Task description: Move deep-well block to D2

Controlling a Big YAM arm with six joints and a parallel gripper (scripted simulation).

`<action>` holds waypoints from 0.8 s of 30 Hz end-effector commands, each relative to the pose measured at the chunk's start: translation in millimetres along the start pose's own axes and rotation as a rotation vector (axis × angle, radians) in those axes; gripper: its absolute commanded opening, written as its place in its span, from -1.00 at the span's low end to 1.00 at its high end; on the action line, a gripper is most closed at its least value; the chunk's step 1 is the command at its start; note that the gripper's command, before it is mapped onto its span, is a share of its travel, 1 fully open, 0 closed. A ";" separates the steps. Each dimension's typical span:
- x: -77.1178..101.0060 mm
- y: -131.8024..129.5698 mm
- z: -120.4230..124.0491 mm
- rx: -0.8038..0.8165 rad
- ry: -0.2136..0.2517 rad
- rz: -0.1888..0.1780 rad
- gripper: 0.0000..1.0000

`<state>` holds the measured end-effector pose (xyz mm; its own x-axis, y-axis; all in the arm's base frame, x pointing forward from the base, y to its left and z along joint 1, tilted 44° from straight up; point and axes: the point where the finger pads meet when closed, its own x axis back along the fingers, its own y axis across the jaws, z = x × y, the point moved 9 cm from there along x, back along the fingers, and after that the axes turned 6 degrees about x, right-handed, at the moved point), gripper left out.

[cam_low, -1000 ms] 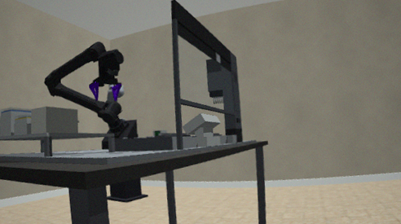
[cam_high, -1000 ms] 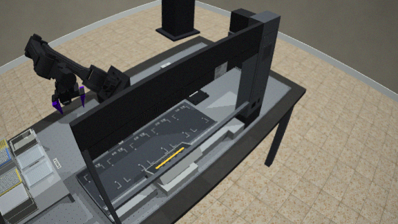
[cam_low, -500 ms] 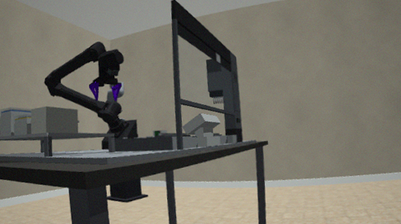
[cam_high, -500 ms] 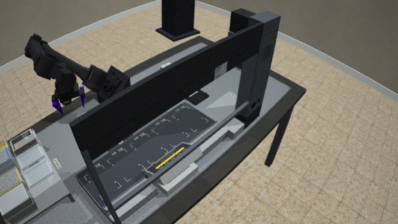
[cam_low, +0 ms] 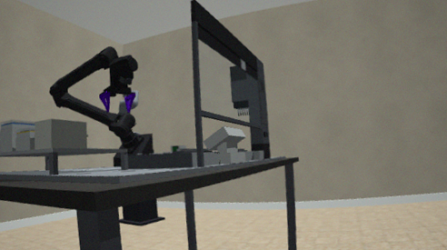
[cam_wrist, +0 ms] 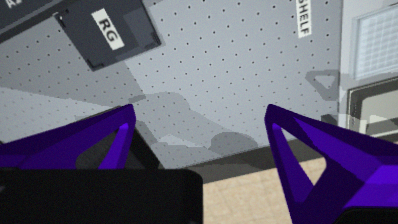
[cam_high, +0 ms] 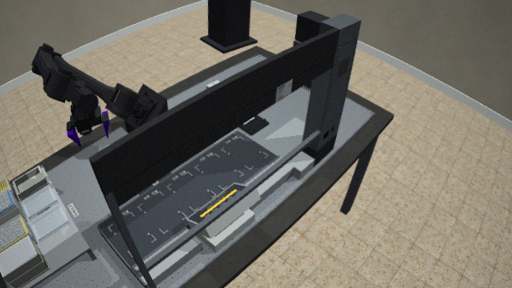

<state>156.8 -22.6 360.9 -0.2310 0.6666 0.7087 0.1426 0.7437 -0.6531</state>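
Note:
My gripper (cam_high: 91,135) is open and empty, high above the table's far left part, between the arm's base and the shelf. It also shows in the side view (cam_low: 117,107) and in the wrist view (cam_wrist: 200,112). The shelf (cam_high: 31,218) holds several pieces of labware: an open grey box (cam_high: 30,180), clear-lidded plates (cam_high: 42,209) and racks with blue and yellow trim (cam_high: 9,222). I cannot read which one is C15. The wrist view shows a plate (cam_wrist: 375,45) and an open container (cam_wrist: 370,107) at the shelf's edge. The deck (cam_high: 191,191) with its corner brackets holds nothing.
The regrip nest RG (cam_wrist: 107,32) lies on the perforated table top below me. The SHELF label (cam_wrist: 302,17) marks the shelf's edge. A tall black gantry (cam_high: 222,116) spans the deck. Grey units with a yellow bar (cam_high: 218,203) stand along the deck's front.

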 end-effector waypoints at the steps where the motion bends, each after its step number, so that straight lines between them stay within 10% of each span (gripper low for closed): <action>1: -1.9 41.0 4.1 0.180 0.062 0.010 1.00; 16: -1.9 41.0 4.1 0.180 0.062 0.010 1.00; 17: 9.4 -0.3 -11.4 0.013 -0.033 -0.021 1.00; 24: -0.3 27.9 -19.2 0.057 -0.004 -0.030 1.00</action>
<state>169.0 -11.5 353.1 -0.2223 0.6522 0.7247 0.0839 0.7534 -0.6522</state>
